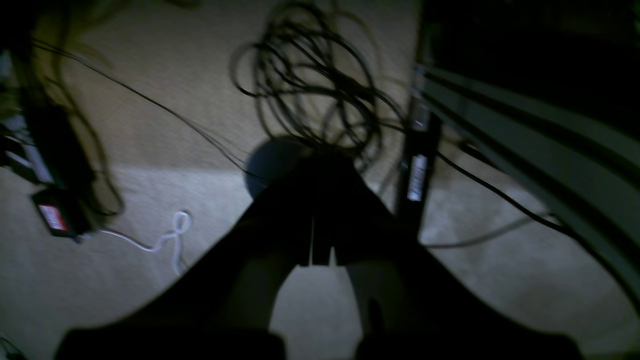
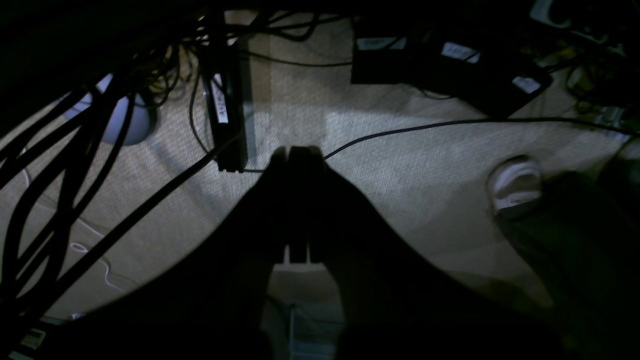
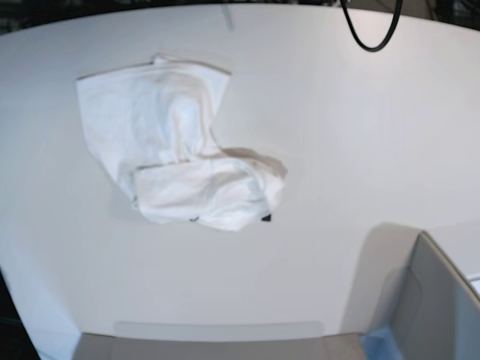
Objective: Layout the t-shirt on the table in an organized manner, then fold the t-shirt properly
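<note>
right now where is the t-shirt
In the base view the t-shirt lies crumpled on the left half of the table, well away from the grey box at lower right.

T-shirt (image 3: 176, 154) on the table (image 3: 352, 127), left of centre; box (image 3: 431, 304) at the near right corner.

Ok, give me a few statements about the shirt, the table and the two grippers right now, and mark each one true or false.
1. The t-shirt lies crumpled on the table. True.
2. The t-shirt is folded into a neat rectangle. False: it is bunched, with one part doubled over.
3. The left gripper is shut and holds nothing. True.
4. The right gripper grips the shirt. False: it is shut on nothing, over carpet and cables.
5. Both arms reach over the tabletop in the base view. False: neither arm shows there.
</note>
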Tool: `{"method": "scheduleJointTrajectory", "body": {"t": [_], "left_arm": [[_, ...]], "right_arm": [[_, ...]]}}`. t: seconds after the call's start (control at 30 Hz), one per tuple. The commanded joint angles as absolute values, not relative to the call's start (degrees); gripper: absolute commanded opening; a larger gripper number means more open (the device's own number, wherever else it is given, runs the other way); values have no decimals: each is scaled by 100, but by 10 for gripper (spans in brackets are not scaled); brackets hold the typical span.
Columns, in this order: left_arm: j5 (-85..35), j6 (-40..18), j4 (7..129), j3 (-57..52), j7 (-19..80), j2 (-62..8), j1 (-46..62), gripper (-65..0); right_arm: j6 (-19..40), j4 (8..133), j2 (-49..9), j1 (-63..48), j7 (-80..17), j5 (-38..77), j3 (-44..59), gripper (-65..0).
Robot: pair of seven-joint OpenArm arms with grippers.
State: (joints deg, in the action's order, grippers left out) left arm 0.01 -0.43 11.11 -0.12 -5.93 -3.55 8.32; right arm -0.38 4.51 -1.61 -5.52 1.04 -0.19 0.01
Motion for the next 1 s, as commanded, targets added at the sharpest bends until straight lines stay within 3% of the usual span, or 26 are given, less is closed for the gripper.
{"method": "scheduleJointTrajectory", "body": {"t": [0.0, 0.3, 0.57, 0.73, 0.97], "left_arm": [[13, -13, 1130, 4, -655, -365, 936, -648], [22, -22, 1147, 13, -690, -435, 1226, -648], [13, -22, 2026, -22, -690, -435, 1938, -648], [4, -22, 2334, -31, -716, -435, 2334, -648], [4, -22, 2334, -31, -1587, -435, 2712, -649]], "right_arm": [[-22, 462, -189, -646, 110, -40, -4, -649], [-22, 1437, -321, -1508, 110, -40, -4, -649], [-4, 2457, -462, -2299, 136, -40, -13, -649], [-4, 2835, -549, -2870, 778, -40, -338, -649], [-40, 3029, -743, -3486, 1780, -31, -857, -649]]}}
